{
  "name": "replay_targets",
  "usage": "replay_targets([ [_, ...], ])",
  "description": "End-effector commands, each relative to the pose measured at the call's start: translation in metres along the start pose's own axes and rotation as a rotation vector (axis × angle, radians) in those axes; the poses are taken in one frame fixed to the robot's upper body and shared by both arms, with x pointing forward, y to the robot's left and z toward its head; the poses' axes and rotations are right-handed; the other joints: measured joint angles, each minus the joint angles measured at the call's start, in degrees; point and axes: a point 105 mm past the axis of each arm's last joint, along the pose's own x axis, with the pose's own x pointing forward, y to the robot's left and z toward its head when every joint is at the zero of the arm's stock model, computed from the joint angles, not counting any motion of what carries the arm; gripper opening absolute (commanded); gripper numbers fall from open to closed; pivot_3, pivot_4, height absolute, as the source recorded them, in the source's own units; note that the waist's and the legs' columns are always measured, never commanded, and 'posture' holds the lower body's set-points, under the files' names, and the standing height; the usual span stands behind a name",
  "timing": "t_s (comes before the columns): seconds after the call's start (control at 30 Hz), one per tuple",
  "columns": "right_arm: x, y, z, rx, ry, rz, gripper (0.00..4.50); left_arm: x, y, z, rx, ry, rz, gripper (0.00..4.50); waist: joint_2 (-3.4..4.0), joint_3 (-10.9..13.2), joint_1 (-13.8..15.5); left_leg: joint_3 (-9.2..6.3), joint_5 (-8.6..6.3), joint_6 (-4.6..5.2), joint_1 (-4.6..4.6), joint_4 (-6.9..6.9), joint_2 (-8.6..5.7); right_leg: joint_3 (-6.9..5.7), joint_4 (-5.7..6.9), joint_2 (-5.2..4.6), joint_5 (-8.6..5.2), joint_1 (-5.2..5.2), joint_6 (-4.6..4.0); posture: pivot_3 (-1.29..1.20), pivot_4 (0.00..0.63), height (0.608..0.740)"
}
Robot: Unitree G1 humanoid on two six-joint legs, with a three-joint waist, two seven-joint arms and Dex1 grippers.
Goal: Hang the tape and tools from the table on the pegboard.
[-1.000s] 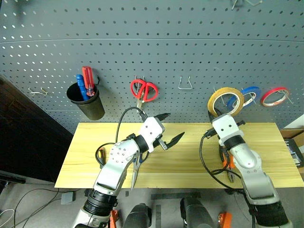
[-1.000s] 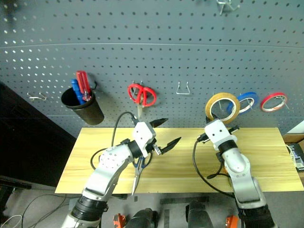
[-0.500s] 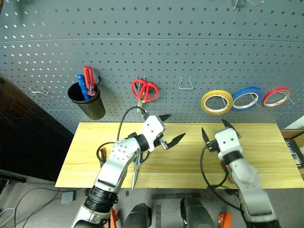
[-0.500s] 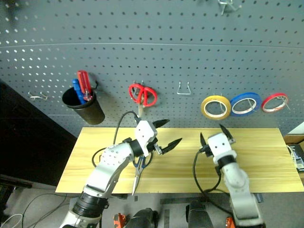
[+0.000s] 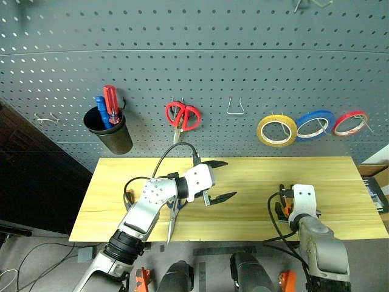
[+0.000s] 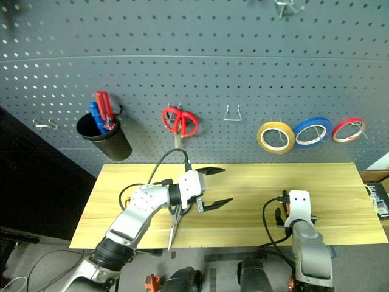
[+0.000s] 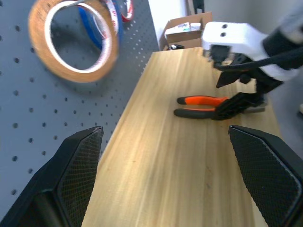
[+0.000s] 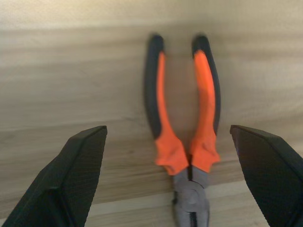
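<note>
Yellow tape (image 5: 276, 130): hangs on a hook of the pegboard (image 5: 243, 55), just left of the blue tape ring (image 5: 315, 125); the red tape ring (image 5: 351, 122) hangs furthest right.
Pliers (image 8: 182, 120): lie flat on the worktop (image 5: 255, 182) near its right front edge; orange-black handles spread slightly apart; steel nose towards the right tool.
Right tool (image 7: 241, 90): hovers directly over the pliers with its black fingers spread wide either side of the handles; nothing held.
Scissors (image 5: 172, 220): dark-handled, long steel blades pointing to the worktop's front edge; lying under the left arm, partly hidden by it.
Left tool (image 5: 217, 180): above the middle of the worktop, pointing right towards the other arm; fingers fully apart; empty.
Screwdriver: cannot tell where it is.
Pegboard, other items: red-handled scissors (image 5: 183, 115) hang left of centre; an empty wire hook (image 5: 236, 107) beside them; a black cup (image 5: 109, 129) at the left holds a red screwdriver (image 5: 112, 100) and a blue screwdriver (image 5: 101, 109).
</note>
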Motion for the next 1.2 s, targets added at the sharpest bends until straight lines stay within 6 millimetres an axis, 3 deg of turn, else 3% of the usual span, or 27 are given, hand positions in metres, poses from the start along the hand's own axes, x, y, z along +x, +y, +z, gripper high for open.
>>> replay_targets([
  [0.03, 0.008, -0.007, 0.006, 0.010, 0.006, 0.018, 4.48, 0.000, -0.004, 0.005, 0.033, -0.018, -0.017, 4.50, 0.00, 0.0, 0.0, 0.02, 0.00, 0.01, 0.00, 0.01, 0.00, 0.01, 0.01, 0.00, 0.00, 0.00, 0.00, -0.07, 0.223, 0.740],
  [0.27, 0.025, -0.014, 0.000, 0.010, 0.105, 0.068, 4.48, -0.001, -0.005, 0.002, 0.036, -0.007, -0.016, 4.50, 0.00, 0.0, -0.1, 0.04, 0.02, 0.04, 0.01, 0.03, 0.01, 0.00, 0.06, 0.01, 0.00, 0.01, 0.00, -0.05, 0.224, 0.740],
  [0.53, 0.028, -0.007, -0.005, 0.017, 0.194, 0.155, 4.48, -0.002, -0.002, -0.001, 0.050, -0.005, -0.003, 4.50, -0.04, 0.0, -0.1, 0.04, 0.03, 0.05, 0.01, 0.04, 0.03, -0.01, 0.07, 0.00, 0.00, 0.04, 0.00, -0.05, 0.221, 0.740],
  [0.63, 0.030, -0.003, -0.008, 0.050, 0.223, 0.178, 3.88, -0.003, -0.004, -0.002, 0.046, -0.004, -0.006, 4.50, -0.17, -0.1, -0.1, 0.05, 0.03, 0.05, 0.02, 0.04, 0.04, 0.00, 0.06, 0.00, 0.00, 0.04, 0.00, -0.05, 0.220, 0.740],
  [0.77, 0.029, 0.005, 0.001, 0.051, 0.200, 0.187, 2.65, -0.006, -0.005, -0.004, 0.028, -0.002, -0.001, 4.50, -0.28, -0.2, -0.1, 0.04, 0.03, 0.05, 0.02, 0.05, 0.05, 0.00, 0.06, 0.00, 0.00, 0.04, 0.00, -0.05, 0.221, 0.740],
  [0.9, 0.025, 0.016, 0.017, 0.043, 0.120, 0.195, 2.64, -0.010, -0.003, -0.006, -0.018, -0.008, 0.029, 4.50, -0.28, -0.2, -0.1, 0.03, 0.03, 0.05, 0.02, 0.05, 0.06, 0.00, 0.08, 0.00, 0.00, 0.03, 0.00, -0.05, 0.221, 0.740],
  [1.0, 0.006, 0.038, 0.049, 0.072, -0.066, 0.239, 2.64, -0.023, 0.001, -0.008, -0.101, -0.024, 0.074, 4.50, -0.27, -0.2, -0.2, 0.03, 0.03, 0.04, 0.00, 0.03, 0.06, 0.01, 0.10, -0.01, 0.00, -0.04, 0.00, -0.05, 0.221, 0.740],
  [1.2, -0.073, 0.102, 0.098, -0.066, -0.457, 0.385, 2.64, -0.061, 0.014, -0.013, -0.244, -0.027, 0.249, 4.50, -0.22, -0.2, -0.2, 0.01, 0.02, 0.03, -0.11, -0.02, 0.06, 0.04, 0.07, -0.02, 0.00, -0.21, 0.00, -0.05, 0.222, 0.740],
])
